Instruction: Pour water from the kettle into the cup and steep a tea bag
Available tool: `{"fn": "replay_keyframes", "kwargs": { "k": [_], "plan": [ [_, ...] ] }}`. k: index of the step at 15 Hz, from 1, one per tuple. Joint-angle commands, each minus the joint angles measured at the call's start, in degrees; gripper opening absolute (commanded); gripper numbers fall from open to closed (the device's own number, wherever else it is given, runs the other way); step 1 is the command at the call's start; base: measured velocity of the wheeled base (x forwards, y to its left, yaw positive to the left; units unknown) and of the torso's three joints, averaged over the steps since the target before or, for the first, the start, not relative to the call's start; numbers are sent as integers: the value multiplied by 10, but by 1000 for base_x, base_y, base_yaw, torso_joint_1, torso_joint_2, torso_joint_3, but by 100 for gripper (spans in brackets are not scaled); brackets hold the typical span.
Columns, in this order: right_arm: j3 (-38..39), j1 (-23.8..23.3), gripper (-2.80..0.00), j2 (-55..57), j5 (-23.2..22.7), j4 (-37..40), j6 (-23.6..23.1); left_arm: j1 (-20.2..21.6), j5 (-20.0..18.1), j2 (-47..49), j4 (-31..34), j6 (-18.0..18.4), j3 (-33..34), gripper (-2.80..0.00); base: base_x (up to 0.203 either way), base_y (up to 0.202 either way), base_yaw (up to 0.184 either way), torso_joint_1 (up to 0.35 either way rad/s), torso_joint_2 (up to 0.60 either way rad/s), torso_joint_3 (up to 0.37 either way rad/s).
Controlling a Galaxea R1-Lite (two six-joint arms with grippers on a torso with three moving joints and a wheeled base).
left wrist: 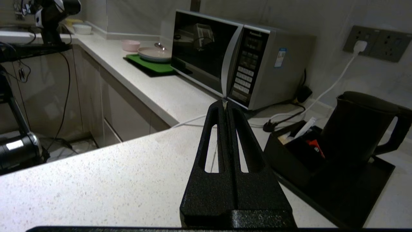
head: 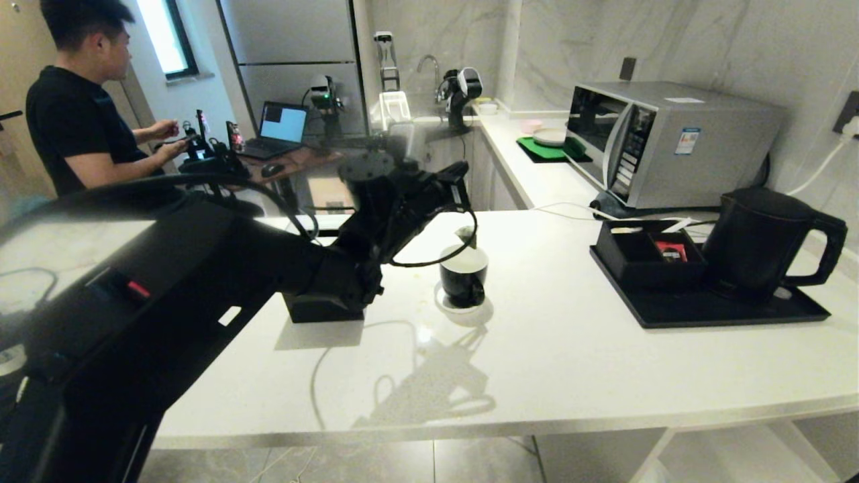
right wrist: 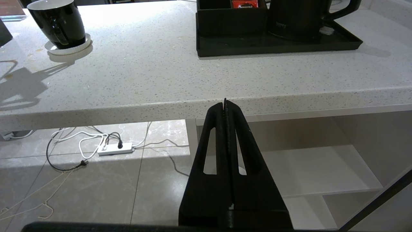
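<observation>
Left arm (head: 201, 268): black, fills the lower left of the head view and reaches toward the centre. Left gripper (left wrist: 225, 104): fingers clenched flat together; in the head view a small tea bag hangs well below its tip, at the cup's rim.

Right gripper (right wrist: 225, 103): pincer clenched, nothing between the fingers, held below the counter edge at the centre of its wrist view, out of the head view.

Counter (head: 570, 362): white speckled stone, spanning the lower and middle frame.

Cup (head: 464, 275): glossy black mug, white inside, upright on a round white coaster (head: 448, 305) at the centre of the frame, handle turned toward the camera.

Black block (head: 322, 307): just left of the cup, partly hidden by the arm.

Tray (head: 704, 308): flat, black, at centre right; bears a black compartment box (head: 631, 258) with a small red packet (head: 671, 251) inside.

Kettle (head: 758, 241): matte black, upright on the right part of the tray, touching no gripper, loop handle pointing right, well apart from the cup.

Microwave (head: 664, 141): silver, behind the tray, upper right.

Green mat (head: 540, 149): with a plate, left of the microwave.

Person (head: 74, 114): seated upper left, hands on a control device, laptop (head: 282, 127) nearby.
</observation>
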State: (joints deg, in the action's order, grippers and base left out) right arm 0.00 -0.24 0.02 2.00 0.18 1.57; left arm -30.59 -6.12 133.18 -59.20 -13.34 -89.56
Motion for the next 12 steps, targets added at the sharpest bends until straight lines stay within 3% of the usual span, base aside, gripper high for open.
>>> {"fn": "replay_keyframes", "kwargs": {
  "k": [1, 12],
  "plan": [
    [0, 1, -280, 1, 0, 0, 0, 0, 0, -1, -2, -1, -10, -280, 0, 0, 0, 0, 0, 0],
    [0, 0, -280, 1, 0, 0, 0, 0, 1, 16, -8, 0, -1, -280, 0, 0, 0, 0, 0, 0]
  ]
}}
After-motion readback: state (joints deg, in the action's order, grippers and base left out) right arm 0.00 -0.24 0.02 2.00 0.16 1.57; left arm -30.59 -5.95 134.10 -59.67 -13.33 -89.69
